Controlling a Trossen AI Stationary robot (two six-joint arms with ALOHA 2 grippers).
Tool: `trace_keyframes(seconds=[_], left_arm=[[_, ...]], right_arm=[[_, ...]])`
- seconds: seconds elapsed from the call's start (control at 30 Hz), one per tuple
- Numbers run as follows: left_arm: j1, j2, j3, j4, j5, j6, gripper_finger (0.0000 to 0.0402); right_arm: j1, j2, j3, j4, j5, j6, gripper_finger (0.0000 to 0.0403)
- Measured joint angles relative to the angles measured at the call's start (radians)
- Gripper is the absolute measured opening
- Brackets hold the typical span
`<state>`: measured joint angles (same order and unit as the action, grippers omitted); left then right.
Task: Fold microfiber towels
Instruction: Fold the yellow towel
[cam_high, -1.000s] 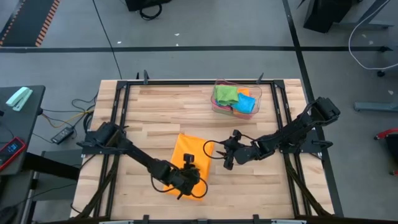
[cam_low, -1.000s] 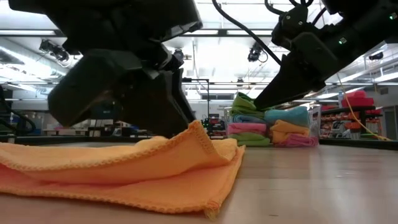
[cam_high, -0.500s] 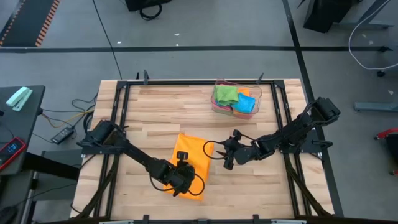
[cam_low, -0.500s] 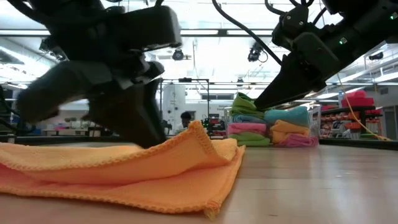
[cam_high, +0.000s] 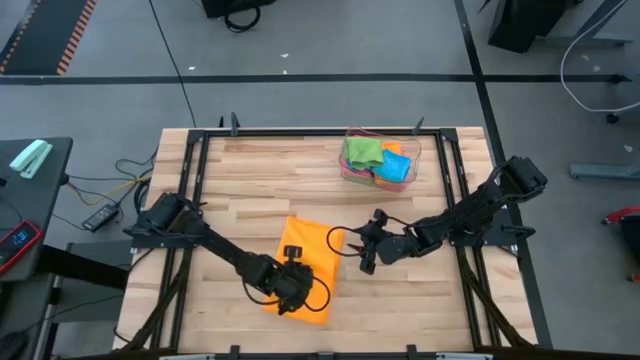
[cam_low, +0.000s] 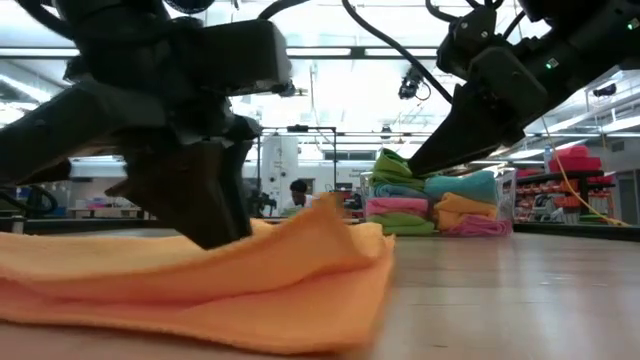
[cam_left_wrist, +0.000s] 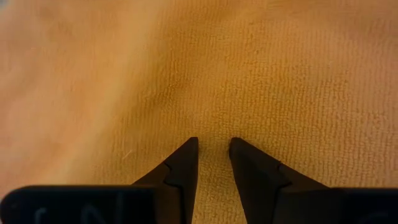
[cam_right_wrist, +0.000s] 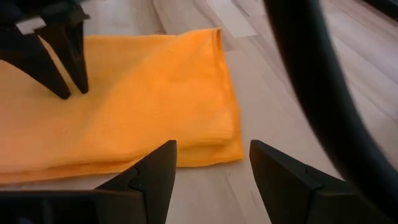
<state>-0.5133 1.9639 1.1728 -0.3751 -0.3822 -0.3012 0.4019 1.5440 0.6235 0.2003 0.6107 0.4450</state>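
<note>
Near the front edge of the desk (cam_high: 250, 160), the high view shows the orange towel (cam_high: 310, 255) lying folded, with the left gripper (cam_high: 288, 297) set on its front part. The right gripper (cam_high: 366, 257) hangs just beside the towel's right edge, not touching it. At the back right of the desk a clear tray (cam_high: 413, 162) holds more towels (cam_high: 378, 160) in green, blue and orange.

From table height, the low view shows the orange towel (cam_low: 300, 270) in soft layers with a raised ridge, and the left gripper (cam_low: 195, 200) pressing down just behind that ridge. The right gripper (cam_low: 470, 110) sits above the wood, clear of the cloth.

Seen from the left wrist, the left gripper (cam_left_wrist: 212, 146) has its fingers a narrow gap apart, tips against the orange towel (cam_left_wrist: 280, 74) and pinching nothing.

From the right wrist, the right gripper (cam_right_wrist: 208, 163) stands wide and empty, with the orange towel's (cam_right_wrist: 155, 93) doubled edge ahead of it.

The main risk looks to be drag: if the left tips slide while pressing, they would likely pull the top layer askew and spoil the alignment. Closing there could catch both layers and lift the fold apart. The raised ridge may also spring open once pressure goes.
</note>
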Motion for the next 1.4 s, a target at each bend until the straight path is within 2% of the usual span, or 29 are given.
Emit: trace_keyframes(seconds=[0.27,0.4,0.53,0.7,0.97,1.03,1.2,1.4], left_arm=[[0.052,0.049,-0.003,0.255,-0.008,0.077,0.0084],[0.099,0.065,-0.001,0.311,-0.080,0.068,0.0065],[0.113,0.066,-0.004,0.312,-0.072,0.047,0.0049],[0.068,-0.005,0.000,0.301,-0.066,0.100,0.0036],[0.023,-0.062,-0.006,0.198,-0.184,0.150,0.0041],[0.018,-0.062,-0.027,0.190,-0.186,0.161,0.0045],[0.030,-0.063,-0.139,0.303,-0.187,0.169,0.0040],[0.055,-0.128,-0.248,0.419,-0.187,0.171,0.0028]], right_arm=[[0.000,0.000,0.004,0.015,-0.047,-0.011,0.0213],[0.000,-0.009,0.010,-0.005,-0.057,-0.016,0.0213],[-0.011,-0.041,0.011,-0.073,-0.061,0.071,0.0213],[-0.055,-0.035,0.010,-0.152,-0.061,0.148,0.0213],[-0.079,0.045,0.012,-0.097,-0.085,0.173,0.0219],[-0.082,0.057,0.016,-0.088,-0.096,0.173,0.0223],[-0.094,0.065,0.016,-0.065,-0.128,0.177,0.0237],[-0.128,0.071,0.017,-0.051,-0.162,0.171,0.0250]])
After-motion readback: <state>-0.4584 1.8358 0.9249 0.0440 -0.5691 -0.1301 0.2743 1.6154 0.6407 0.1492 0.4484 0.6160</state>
